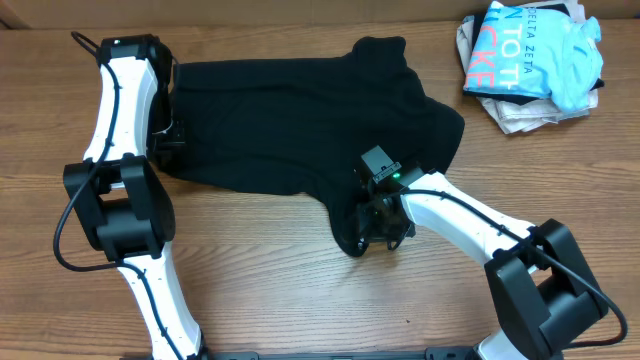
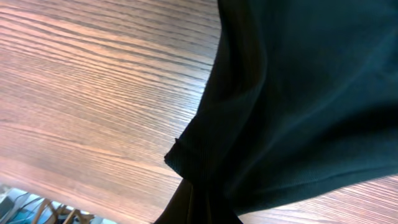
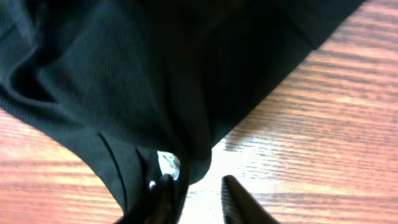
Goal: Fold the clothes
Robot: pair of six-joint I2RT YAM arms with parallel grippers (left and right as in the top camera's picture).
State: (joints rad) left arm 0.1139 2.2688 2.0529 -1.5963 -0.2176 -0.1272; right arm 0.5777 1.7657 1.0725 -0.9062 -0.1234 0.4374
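In the view of my left wrist camera, the clothes (image 2: 311, 93) gather into a tight twist at the bottom edge, just where my left gripper (image 1: 172, 135) sits out of sight. It is closed fully, with that black fabric pinched in it. The cloth fans out ahead and to the right of the gripper; bare table (image 2: 93, 93) lies to its left.

From the right wrist, my right gripper (image 3: 196, 182) shows both fingers (image 3: 239, 202) at the bottom of the frame, parted a little, with wood visible between them. The garment's lower edge hangs against the left finger, and a small white logo (image 3: 168, 163) sits just above that fingertip. Nothing is clamped between the jaws. Fabric covers everything ahead and to the left of them.

Seen from overhead, the clothes are spread across the middle of the table between my two arms. My left gripper is at their left edge, my right at the drooping lower right corner. A light blue T-shirt (image 1: 530, 50) lies well beyond my right gripper, at the far corner.
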